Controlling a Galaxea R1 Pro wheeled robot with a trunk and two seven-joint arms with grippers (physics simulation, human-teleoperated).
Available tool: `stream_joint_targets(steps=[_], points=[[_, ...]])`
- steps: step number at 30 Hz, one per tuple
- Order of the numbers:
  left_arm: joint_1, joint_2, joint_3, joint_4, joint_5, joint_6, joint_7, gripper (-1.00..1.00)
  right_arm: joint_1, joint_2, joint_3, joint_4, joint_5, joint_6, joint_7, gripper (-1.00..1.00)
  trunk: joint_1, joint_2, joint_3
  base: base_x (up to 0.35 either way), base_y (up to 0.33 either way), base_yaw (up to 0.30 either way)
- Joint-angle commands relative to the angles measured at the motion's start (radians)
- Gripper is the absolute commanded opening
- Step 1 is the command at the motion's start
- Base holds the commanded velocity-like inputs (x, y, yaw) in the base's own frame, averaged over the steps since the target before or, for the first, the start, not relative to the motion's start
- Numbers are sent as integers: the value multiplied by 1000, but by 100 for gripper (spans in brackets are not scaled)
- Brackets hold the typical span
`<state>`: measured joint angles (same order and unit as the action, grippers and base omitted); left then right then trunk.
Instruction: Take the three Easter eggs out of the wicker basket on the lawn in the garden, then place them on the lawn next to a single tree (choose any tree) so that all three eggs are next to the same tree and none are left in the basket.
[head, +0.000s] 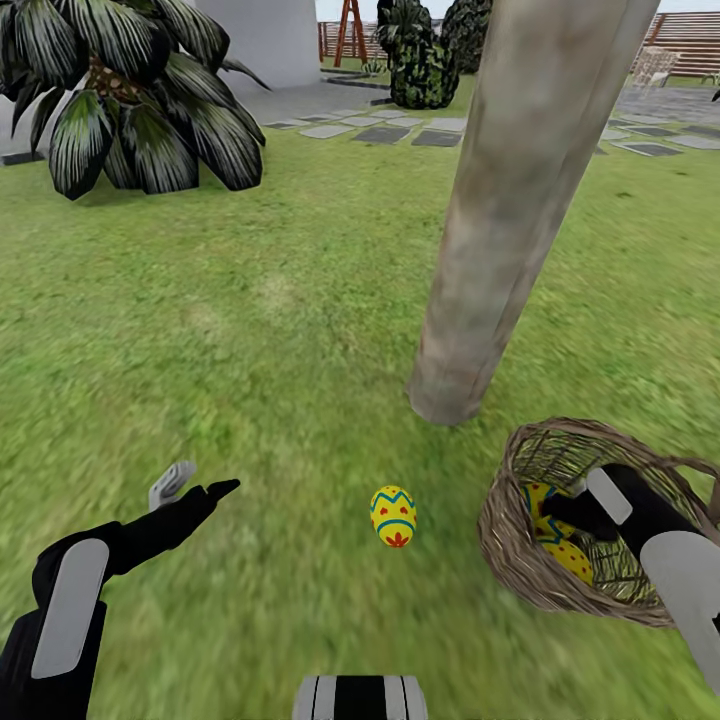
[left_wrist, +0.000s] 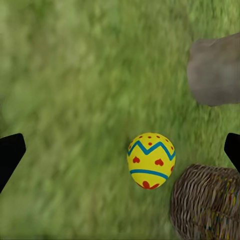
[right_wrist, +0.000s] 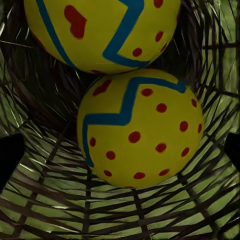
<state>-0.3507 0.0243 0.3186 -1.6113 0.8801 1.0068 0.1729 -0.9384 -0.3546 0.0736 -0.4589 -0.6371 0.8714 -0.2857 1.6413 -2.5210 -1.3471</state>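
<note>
One egg (head: 393, 516) lies on the lawn (head: 250, 330) near the foot of the tree (head: 500, 230), between our two hands; two eggs are left in the wicker basket (head: 520, 560), which sits on the grass just beside the trunk. Our left hand (head: 200, 487) hovers low over the grass with its fingers spread and nothing in it; the placed egg lies ahead of it, and the trunk base and the basket rim show beyond that egg. Our right hand (head: 560, 508) is down inside the basket, its dark fingertips at the two edges of the wrist view, apart and not yet touching anything. The nearer basket egg (right_wrist: 141, 129) sits directly ahead of this hand, centred between the fingers, and the second egg (right_wrist: 100, 30) rests touching it just beyond. We judge the step in hand to be picking the nearer egg. To do it well we would keep the hand centred on that egg, advance until the fingertips straddle its widest part, and close gently, since the shell is smooth and rounded and could squirt out. The weave is close on both sides, so the fingers could snag. Lift straight out, then set it beside the first egg.
</note>
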Motion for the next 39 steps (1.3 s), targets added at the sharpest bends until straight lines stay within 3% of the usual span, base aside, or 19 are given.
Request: stream_joint_targets(steps=[1,4,9,28,36,39], points=[[-1,0,1,-1,11,4,10,100,0,-1,8,-1,7,-16,-7,100,0,0,-1,0,0,0],[-1,-1,1,-1,11,4,10,100,0,-1,7,1,48,-61,-7,100,0,0,-1,0,0,0],[-1,-1,1,-1,11,4,10,100,0,1,6,3,69,-84,-7,100,0,0,-1,0,0,0],[-1,-1,-1,-1,11,4,10,100,1,5,8,6,73,-86,-1,100,7,-4,-66,0,0,0],[-1,-1,-1,-1,11,4,10,100,1,5,8,2,73,-86,0,100,7,-4,-66,0,0,0],[-1,-1,-1,-1,11,3,10,100,1,5,8,3,73,-86,0,100,9,-5,-78,0,0,0]])
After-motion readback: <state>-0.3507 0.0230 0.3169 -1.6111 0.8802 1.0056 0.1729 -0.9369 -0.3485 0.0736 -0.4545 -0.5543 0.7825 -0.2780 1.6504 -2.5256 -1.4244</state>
